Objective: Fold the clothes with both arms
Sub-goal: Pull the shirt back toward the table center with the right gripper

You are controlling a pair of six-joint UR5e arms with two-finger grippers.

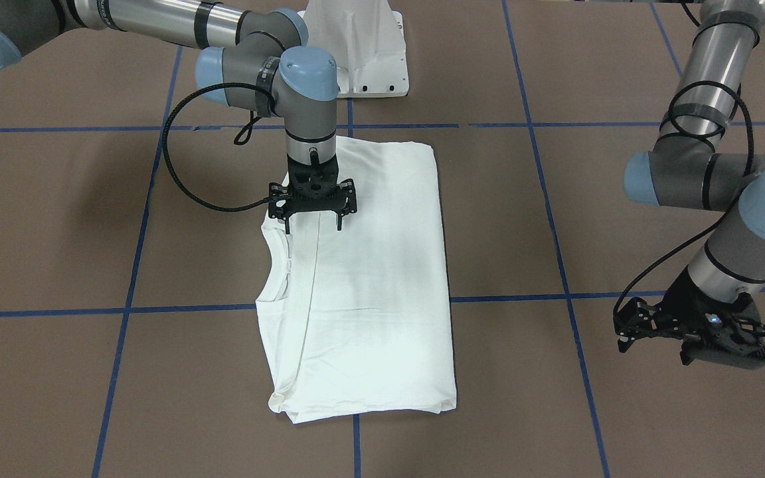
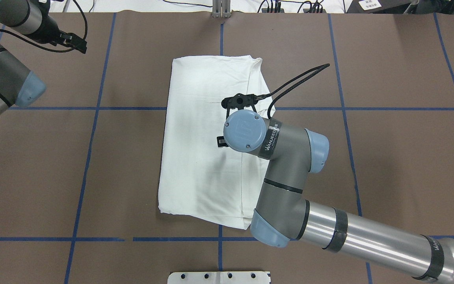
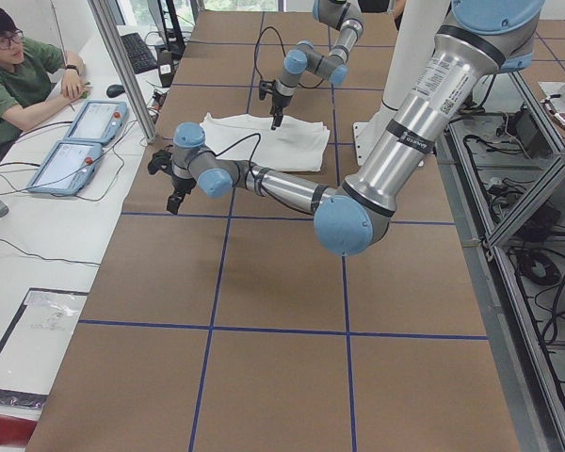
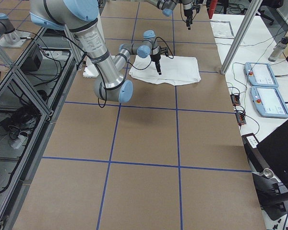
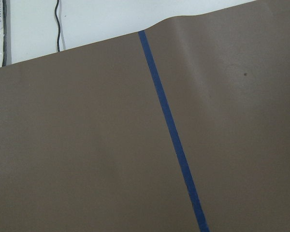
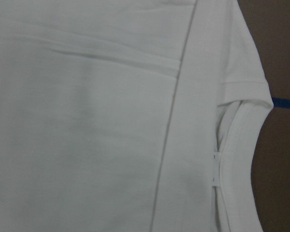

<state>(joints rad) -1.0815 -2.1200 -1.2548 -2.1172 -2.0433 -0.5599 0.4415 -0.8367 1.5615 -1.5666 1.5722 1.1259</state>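
The white T-shirt (image 1: 369, 279) lies folded into a long rectangle in the middle of the brown table, plain side up; no printed text shows. Its ribbed collar (image 1: 275, 265) and small neck label (image 6: 215, 169) are at one long edge. My right gripper (image 1: 313, 226) hangs at a slight tilt just above the shirt beside the collar, fingers open and empty. In the overhead view the wrist covers most of the right gripper (image 2: 239, 103). My left gripper (image 1: 655, 345) hovers over bare table far from the shirt, looks open and holds nothing; it also shows in the overhead view (image 2: 75, 42).
The white pedestal base (image 1: 362, 46) stands at the robot's edge behind the shirt. Blue tape lines (image 5: 169, 125) cross the brown table cover. An operator (image 3: 19, 75) sits at a side desk with two control pads (image 3: 75, 141).
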